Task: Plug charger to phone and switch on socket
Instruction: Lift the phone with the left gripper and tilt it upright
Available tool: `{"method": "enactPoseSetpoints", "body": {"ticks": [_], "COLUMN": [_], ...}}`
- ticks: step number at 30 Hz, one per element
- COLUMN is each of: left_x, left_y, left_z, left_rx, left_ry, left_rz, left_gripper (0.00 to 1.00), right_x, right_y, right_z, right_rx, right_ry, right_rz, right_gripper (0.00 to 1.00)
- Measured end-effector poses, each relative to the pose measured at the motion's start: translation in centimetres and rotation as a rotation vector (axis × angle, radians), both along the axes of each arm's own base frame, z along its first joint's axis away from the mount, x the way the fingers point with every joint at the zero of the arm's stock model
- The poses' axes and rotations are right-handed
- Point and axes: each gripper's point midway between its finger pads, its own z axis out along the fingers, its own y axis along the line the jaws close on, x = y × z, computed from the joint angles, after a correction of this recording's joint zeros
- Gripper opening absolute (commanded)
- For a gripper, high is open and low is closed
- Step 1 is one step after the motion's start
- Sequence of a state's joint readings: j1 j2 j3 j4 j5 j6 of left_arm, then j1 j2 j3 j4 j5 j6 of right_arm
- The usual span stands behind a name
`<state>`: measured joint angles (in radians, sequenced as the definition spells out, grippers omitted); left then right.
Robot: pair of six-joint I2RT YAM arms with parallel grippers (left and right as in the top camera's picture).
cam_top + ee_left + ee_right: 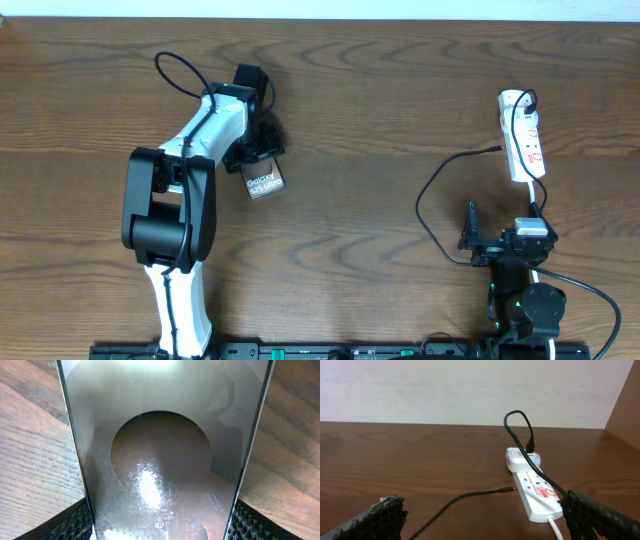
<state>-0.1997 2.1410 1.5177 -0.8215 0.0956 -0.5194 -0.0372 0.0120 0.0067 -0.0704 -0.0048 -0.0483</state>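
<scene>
Between the fingers [75,525] of the left gripper [258,160] sits the phone [266,181]. The dark pads press against its two long edges, so this gripper is closed on the handset. In the left wrist view its glossy grey face fills almost the whole picture, with the dark rounded patch in the middle and bright glare on the glass. From overhead only the end with the white "Galaxy" lettering pokes out below the gripper, at a slant, on the left half of the wooden table [350,100]. I cannot tell whether the phone rests on the wood or is held off it. The right gripper [490,520] is spread wide with nothing between its fingers, raised over the table's right side near the front edge. Just beyond it lies the socket [523,135], a narrow white strip with red marks, pointing away towards the back edge. The charger [421,205] has its black plug [530,446] seated in a white adapter at the strip's far end. Its thin cable arcs up from there, runs back along the strip, then sweeps in a loose loop over the wood. Its connector tip [512,490] lies bare on the table just beside the strip, well apart from the phone.
</scene>
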Motion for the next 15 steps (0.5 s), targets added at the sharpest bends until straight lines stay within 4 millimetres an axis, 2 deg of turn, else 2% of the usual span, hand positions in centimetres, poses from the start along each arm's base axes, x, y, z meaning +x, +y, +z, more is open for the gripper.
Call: {"method": "enactPoseSetpoints", "body": {"ticks": [7, 15], "left_x": [-0.7, -1.6], "left_y": [-1.0, -4.3], "left_z": [0.3, 1.1], "left_rx": [-0.080, -0.278], "left_ry": [0.032, 0.076], "left_rz": [0.008, -0.004], "left_gripper": [0.57, 0.57], "right_x": [0.0, 0.0], "right_y": [0.0, 0.0], "right_z": [0.0, 0.0], "right_rx": [0.000, 0.000], "right_ry": [0.000, 0.000], "right_rz": [0.000, 0.000], "right_gripper": [0.99, 0.99]}}
